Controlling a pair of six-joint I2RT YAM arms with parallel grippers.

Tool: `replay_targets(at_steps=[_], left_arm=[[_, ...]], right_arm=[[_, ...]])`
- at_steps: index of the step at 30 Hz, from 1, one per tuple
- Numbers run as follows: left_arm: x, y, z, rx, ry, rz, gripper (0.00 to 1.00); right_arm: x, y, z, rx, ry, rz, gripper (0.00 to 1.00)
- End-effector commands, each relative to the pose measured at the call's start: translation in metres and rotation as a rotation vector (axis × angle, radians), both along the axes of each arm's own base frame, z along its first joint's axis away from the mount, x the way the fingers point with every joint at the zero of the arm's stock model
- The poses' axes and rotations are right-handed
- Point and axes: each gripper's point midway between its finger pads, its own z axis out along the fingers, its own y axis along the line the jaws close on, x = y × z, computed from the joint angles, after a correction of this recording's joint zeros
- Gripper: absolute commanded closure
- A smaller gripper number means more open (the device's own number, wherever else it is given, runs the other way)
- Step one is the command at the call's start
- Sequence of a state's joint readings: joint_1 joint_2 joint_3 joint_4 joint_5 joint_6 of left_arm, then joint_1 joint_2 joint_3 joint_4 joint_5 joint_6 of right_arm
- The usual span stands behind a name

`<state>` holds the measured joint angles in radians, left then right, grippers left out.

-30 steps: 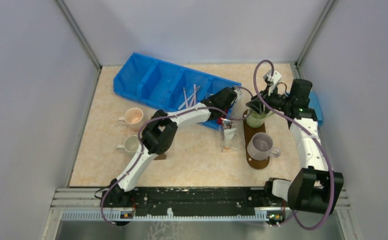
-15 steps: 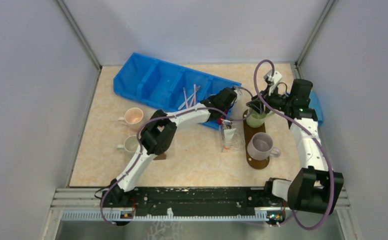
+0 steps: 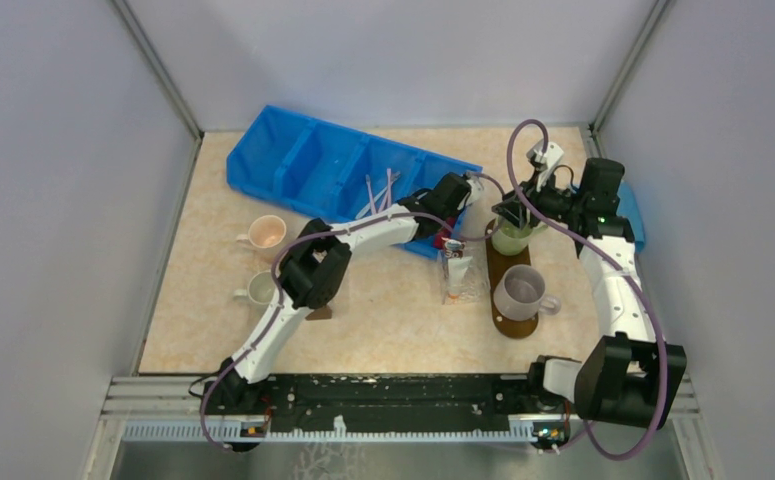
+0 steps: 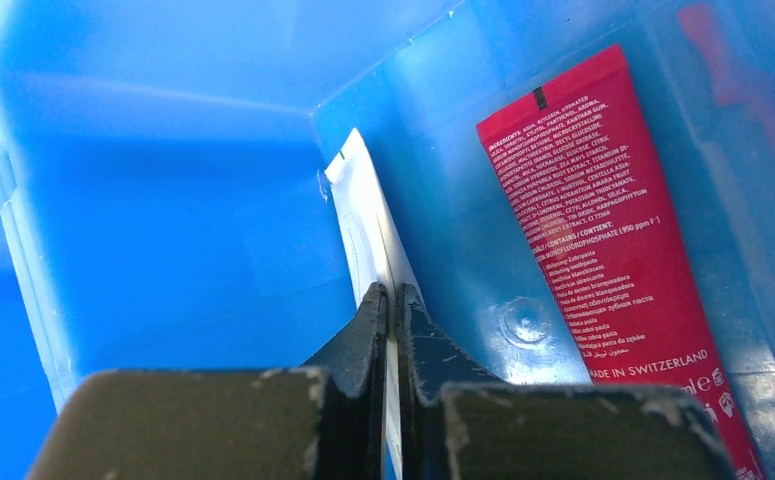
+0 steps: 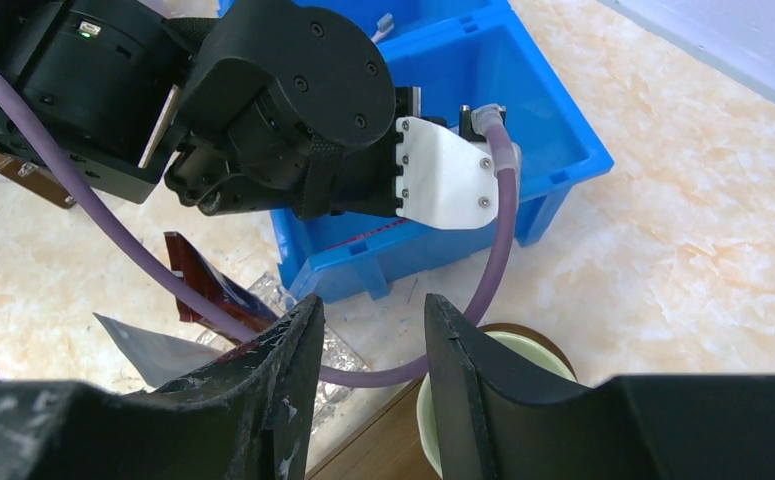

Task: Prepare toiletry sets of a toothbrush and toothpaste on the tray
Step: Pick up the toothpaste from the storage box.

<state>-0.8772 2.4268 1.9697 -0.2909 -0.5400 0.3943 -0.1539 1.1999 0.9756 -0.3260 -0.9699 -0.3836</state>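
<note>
My left gripper [image 4: 390, 295] reaches into the end compartment of the blue bin [image 4: 163, 150] and is shut on the thin edge of a white toothpaste tube [image 4: 361, 215]. A red toothpaste tube [image 4: 603, 200] lies beside it on the bin floor. Pale toothbrushes [image 3: 378, 192] lie in a middle compartment. The dark brown tray [image 3: 515, 327] carries a green mug [image 3: 510, 238] and a grey mug [image 3: 520, 290]. My right gripper [image 5: 371, 320] hovers open just above the green mug [image 5: 523, 345], with nothing between its fingers.
A clear bag with toothpaste tubes [image 3: 455, 270] lies on the table left of the tray. Two mugs [image 3: 266, 232] [image 3: 260, 289] and a small brown block [image 3: 321, 313] sit at the left. The left arm's purple cable [image 5: 493, 250] hangs between both grippers.
The left gripper's jaws have closed onto the white tube in the bin. The right arm has not moved.
</note>
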Motion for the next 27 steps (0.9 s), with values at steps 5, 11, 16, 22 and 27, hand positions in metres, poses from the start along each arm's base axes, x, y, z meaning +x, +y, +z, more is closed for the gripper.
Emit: replay_targets(at_steps=[5, 11, 16, 22, 27], left_arm=[[0.004, 0.017, 0.025, 0.004, -0.013, 0.036, 1.00], [0.000, 0.015, 0.062, -0.122, -0.079, 0.028, 1.00], [-0.005, 0.015, 0.084, -0.202, -0.117, 0.008, 1.00], [-0.009, 0.012, 0.108, -0.292, -0.169, -0.022, 1.00], [-0.019, 0.008, 0.134, -0.413, -0.221, -0.070, 1.00]], right_arm=[[0.001, -0.002, 0.023, -0.002, -0.074, 0.010, 0.58], [0.001, -0.002, 0.024, -0.002, -0.074, 0.010, 0.58], [0.001, -0.002, 0.024, -0.002, -0.076, 0.010, 0.58], [0.000, -0.001, 0.026, 0.005, -0.076, 0.013, 0.58], [-0.001, 0.001, 0.028, 0.016, -0.073, 0.021, 0.58]])
